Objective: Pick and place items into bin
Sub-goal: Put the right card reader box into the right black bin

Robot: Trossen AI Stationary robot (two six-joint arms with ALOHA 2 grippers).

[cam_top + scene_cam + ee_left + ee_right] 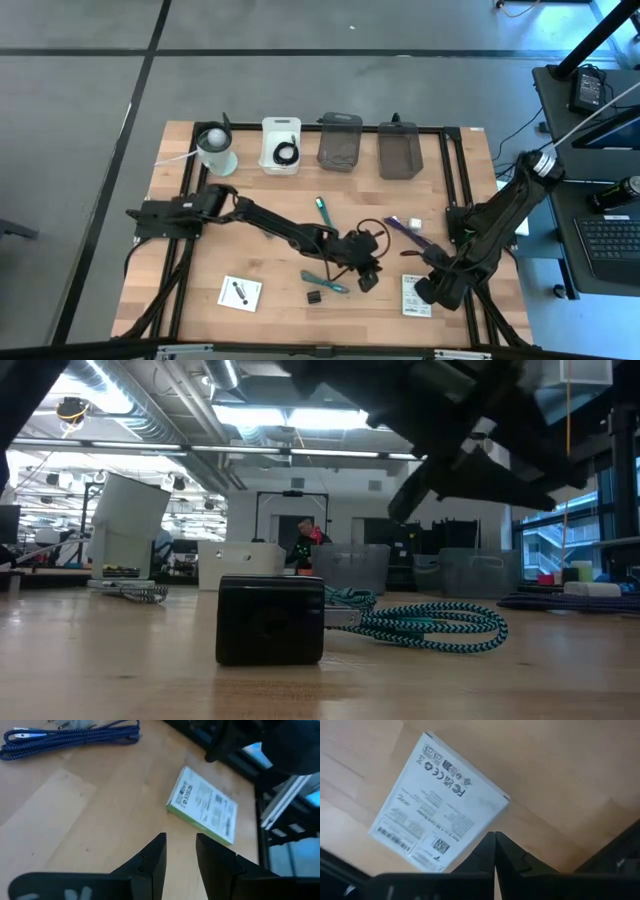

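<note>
My left gripper (367, 280) (180, 847) hovers open over bare wood between the teal tie (325, 282) (420, 622) and a white printed card box (416, 297) (205, 805), with nothing between its fingers. My right gripper (432, 290) (495, 840) is shut, and its tips point at an edge of that box (440, 805), which lies flat on the table. A tiny black block (314, 297) (270, 620), teal cable (322, 208), purple strip (405, 228) (70, 737), white cube (415, 222) and second card (240, 292) lie loose. The black coiled cable (287, 153) sits in a white bin. My right gripper's shut fingers (485, 852) come nearly straight down at the white printed box's edge (487, 827). They do not touch it. The box lies flat on the table.
Along the far edge stand the white bin (281, 130), two dark bins (340, 140) (400, 150) and a white cup-like object (215, 150). Black frame rails (452, 170) run along the table's right side. People and equipment show in the room beyond.
</note>
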